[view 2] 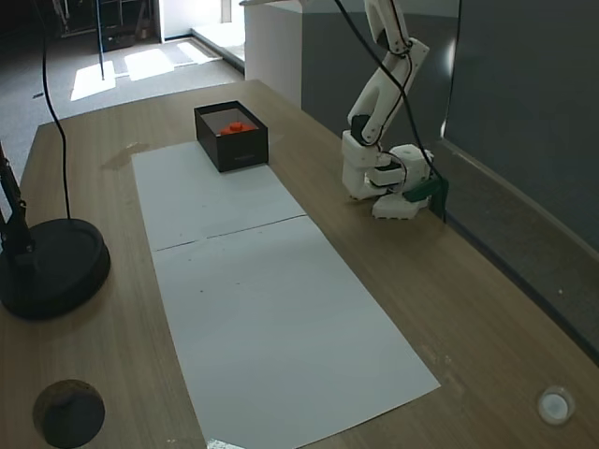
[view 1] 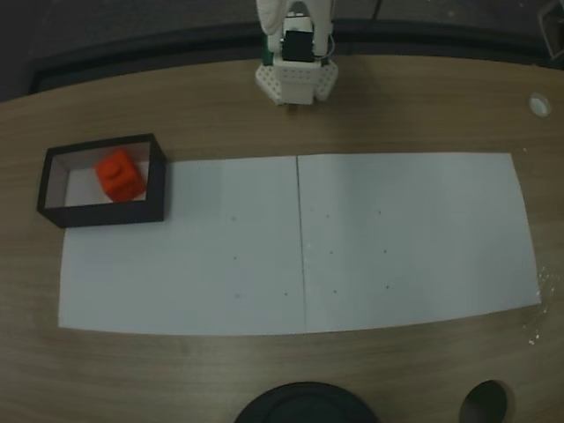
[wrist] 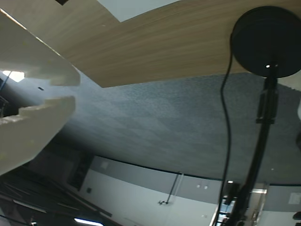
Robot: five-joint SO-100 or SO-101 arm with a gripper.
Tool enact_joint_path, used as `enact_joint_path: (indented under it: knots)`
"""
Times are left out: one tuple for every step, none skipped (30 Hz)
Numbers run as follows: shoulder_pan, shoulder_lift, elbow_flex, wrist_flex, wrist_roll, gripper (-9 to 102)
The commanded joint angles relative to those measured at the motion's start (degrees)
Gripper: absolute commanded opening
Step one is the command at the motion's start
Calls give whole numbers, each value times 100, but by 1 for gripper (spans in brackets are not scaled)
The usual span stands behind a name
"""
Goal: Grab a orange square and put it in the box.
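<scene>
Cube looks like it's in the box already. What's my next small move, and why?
Probably none beyond parking the arm at rest. The cube sits inside the box, and the gripper, nearly closed and empty in the wrist view, is raised well off the table.

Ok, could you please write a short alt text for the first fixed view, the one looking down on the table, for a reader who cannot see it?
An orange cube lies inside a black-walled box at the left end of two white paper sheets on a wooden table. The white robot arm base stands at the far edge, and a round black stand base shows at the bottom.
</scene>
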Motion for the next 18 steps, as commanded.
enact_joint_path:
  knots:
    - [-606,615,1134,-26,-9,0]
    - [-729,853,1512,-26,-18,0]
    - [-791,1099,1863,-26,-18,0]
    - [-809,1362,2162,-35,-18,0]
    - [-800,1661,2435,-88,-18,0]
    - [-800,1969,2681,-105,-26,0]
    - [-800,2276,2909,-114,-26,0]
    - [-800,2584,3138,-123,-26,0]
    - [-826,2909,3366,-141,-26,0]
    - [-844,3217,3577,-141,-26,0]
    - [-844,3524,3797,-149,-26,0]
    - [-844,3823,4034,-167,-26,0]
    - [-809,4104,4271,-220,-35,0]
    - [-800,4403,4509,-272,-35,0]
    - [-800,4693,4746,-334,-35,0]
    - [-800,4975,4992,-431,-35,0]
    - [-800,5256,5229,-563,-35,0]
    - [-800,5520,5476,-703,-35,0]
